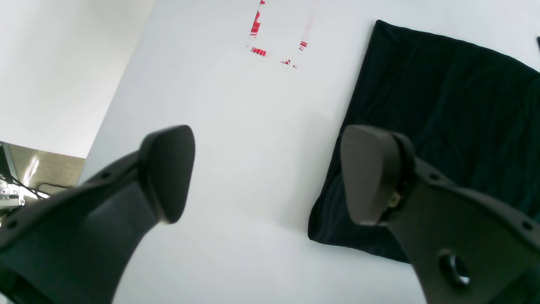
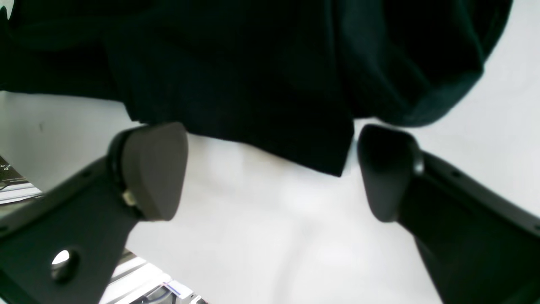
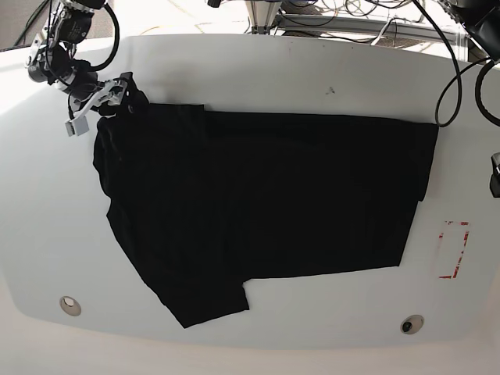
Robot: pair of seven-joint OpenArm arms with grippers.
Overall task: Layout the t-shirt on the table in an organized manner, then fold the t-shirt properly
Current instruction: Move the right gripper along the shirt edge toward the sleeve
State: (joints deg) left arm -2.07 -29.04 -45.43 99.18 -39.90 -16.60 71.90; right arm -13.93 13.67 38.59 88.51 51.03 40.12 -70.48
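The plain black cloth t-shirt [image 3: 258, 203] lies spread but rumpled on the glossy white table [image 3: 258, 70], unfolded, both the left gripper [image 1: 265, 177] and the right gripper [image 2: 272, 169] spread and empty.

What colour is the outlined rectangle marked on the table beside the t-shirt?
Red. The rectangle mark shows best in the base view, on the white table near the black t-shirt.

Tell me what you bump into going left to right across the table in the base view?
Right gripper → round metal fitting → t-shirt → second metal fitting → red rectangle mark, all on the white table.
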